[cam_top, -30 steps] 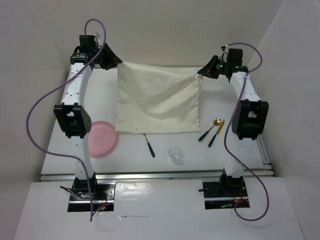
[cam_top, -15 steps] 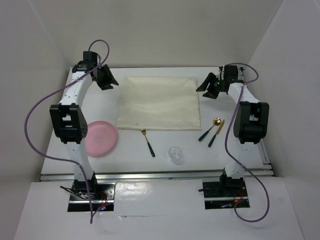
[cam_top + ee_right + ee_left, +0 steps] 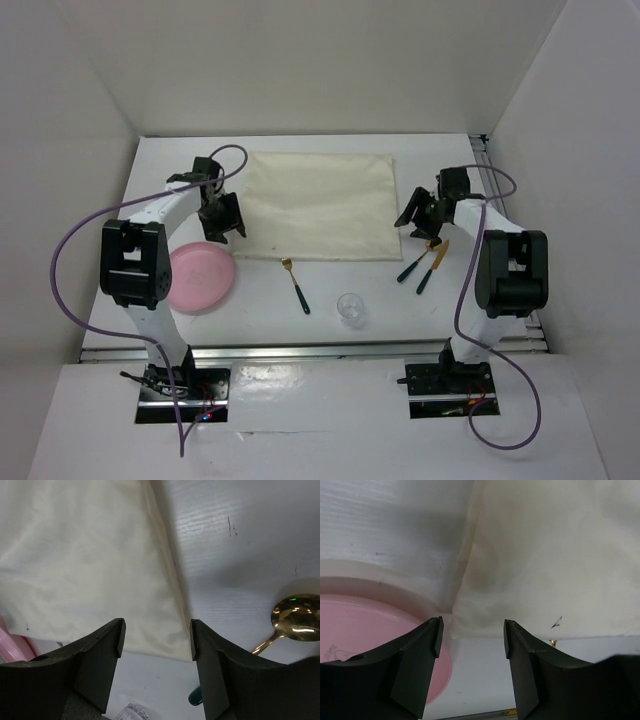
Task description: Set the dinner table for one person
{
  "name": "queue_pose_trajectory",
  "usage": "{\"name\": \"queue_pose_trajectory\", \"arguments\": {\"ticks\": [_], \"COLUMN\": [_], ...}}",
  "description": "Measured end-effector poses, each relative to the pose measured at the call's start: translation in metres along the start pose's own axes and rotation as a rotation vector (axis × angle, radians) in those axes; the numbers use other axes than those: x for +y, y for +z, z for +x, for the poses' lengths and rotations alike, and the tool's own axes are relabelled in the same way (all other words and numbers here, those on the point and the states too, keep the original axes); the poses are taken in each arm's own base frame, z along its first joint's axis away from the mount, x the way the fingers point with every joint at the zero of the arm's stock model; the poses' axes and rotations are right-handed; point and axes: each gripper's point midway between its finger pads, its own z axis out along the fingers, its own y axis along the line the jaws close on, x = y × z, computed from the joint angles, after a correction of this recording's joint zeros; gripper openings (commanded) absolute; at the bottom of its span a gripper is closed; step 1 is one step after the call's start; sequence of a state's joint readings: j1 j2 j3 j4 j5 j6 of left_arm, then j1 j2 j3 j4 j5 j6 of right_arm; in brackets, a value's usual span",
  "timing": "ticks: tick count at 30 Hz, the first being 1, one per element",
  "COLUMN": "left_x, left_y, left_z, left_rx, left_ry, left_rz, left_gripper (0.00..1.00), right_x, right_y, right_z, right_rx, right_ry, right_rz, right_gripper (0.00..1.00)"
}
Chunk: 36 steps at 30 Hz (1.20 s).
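Cloth (image 3: 318,205) lies flat in the middle of the white worktop (image 3: 400,320), so that step looks done. The pink plate (image 3: 203,277) at left, fork (image 3: 296,285) and glass (image 3: 350,308) near, and spoon (image 3: 295,611) and knife (image 3: 434,266) at right are not yet arranged. Left pincer (image 3: 471,630) and right pincer (image 3: 157,632) hang open and empty over the cloth's near corners.

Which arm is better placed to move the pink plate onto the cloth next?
Left. The left gripper is open just beside the pink plate; the right gripper sits across the cloth.
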<state>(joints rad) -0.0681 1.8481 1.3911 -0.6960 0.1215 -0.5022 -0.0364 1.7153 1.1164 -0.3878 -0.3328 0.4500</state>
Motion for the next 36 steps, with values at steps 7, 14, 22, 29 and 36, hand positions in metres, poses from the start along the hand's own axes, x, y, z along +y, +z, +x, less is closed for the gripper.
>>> {"name": "queue_pose_trajectory", "arguments": {"ticks": [7,14,22,29,36], "left_x": [0.0,-0.032,-0.032,-0.025,-0.021], "left_y": [0.001,0.001,0.057,0.065,0.061], "left_z": [-0.006,-0.061,-0.058,-0.042,-0.032], "left_rx": [-0.016,-0.114,-0.023,0.006,0.012], "left_ry": [0.009,0.02,-0.051,-0.082,-0.079], "left_rz": [-0.007,0.054,0.031,-0.001,-0.025], "left_gripper": [0.64,0.58,0.57,0.57,0.65], "right_x": [0.002,0.072,0.103,0.1,0.092], "right_y": [0.009,0.042,0.111,0.113,0.103], "right_z": [0.018,0.024,0.015,0.014,0.025], "right_rx": [0.048,0.09,0.143,0.151,0.168], "right_ry": [-0.022,-0.158,-0.186,-0.157,-0.147], "right_rz": [0.013,-0.058,-0.086,-0.084,-0.066], "right_gripper": [0.56,0.47,0.47,0.47,0.49]}}
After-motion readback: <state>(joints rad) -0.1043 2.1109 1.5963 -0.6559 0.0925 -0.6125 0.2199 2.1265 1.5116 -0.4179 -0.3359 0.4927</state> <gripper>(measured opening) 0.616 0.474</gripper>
